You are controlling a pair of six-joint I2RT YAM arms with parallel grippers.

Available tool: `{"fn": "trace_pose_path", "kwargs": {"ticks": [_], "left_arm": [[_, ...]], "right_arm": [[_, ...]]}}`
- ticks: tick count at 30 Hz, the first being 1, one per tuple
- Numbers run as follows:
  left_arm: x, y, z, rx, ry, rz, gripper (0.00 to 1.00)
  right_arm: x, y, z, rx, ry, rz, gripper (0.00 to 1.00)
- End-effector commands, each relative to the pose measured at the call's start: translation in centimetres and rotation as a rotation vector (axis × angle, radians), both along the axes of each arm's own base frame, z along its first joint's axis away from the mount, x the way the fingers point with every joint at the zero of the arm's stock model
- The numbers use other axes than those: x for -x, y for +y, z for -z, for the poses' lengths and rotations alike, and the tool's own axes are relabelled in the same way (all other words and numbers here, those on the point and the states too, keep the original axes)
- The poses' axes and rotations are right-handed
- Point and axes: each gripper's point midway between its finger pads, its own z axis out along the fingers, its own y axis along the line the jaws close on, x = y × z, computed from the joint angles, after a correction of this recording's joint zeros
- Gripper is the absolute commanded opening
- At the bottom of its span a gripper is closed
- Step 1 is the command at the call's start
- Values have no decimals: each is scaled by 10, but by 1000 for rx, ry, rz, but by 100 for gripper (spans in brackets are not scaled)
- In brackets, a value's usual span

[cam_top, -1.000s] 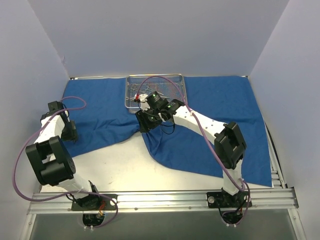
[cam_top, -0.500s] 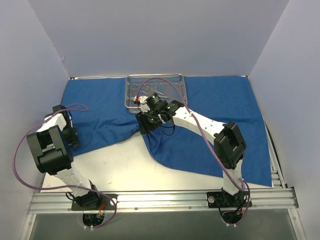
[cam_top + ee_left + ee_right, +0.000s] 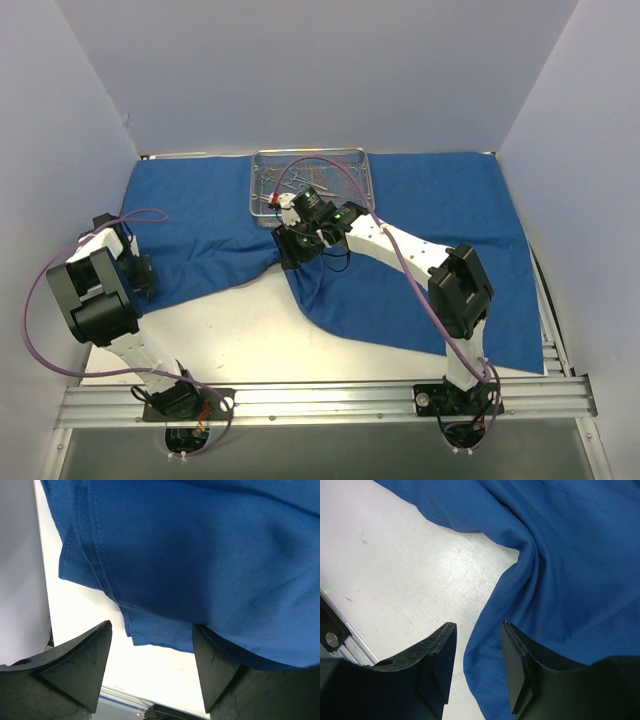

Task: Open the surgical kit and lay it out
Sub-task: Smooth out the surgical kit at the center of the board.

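**Top view:** blue cloth wrap point(image 3: 430, 230) spread across the frame, its lower edge bunched at centre. Wire-mesh tray point(image 3: 357, 165) holding steel instruments point(image 3: 275, 186) sits upper centre. Left gripper point(image 3: 140, 275) is at the cloth's left hem, right gripper point(image 3: 290, 250) at the central fold.

**Left wrist view:** fingers point(image 3: 85, 665) apart, hem between them, unpinched. Advice: close low, on the doubled hem.

**Right wrist view:** fingers point(image 3: 437, 665) parted over the fold, nothing held. Advice: pinch the fold's edge, then draw it flat.

White table point(image 3: 240, 330); blue cloth wrap point(image 3: 450, 200) spread across it.
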Motion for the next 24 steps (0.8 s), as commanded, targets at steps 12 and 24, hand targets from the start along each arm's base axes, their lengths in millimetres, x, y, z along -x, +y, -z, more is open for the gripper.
{"fn": "trace_pose_path", "kwargs": {"ticks": [12,24], "left_arm": [[-14,0,21,104,-1,13,66],[-14,-8,37,185,21,21,43]], "right_arm": [[-6,-9,-35,-63,-51,28,40],[-16,-22,-39,-70,-62,69,40]]}}
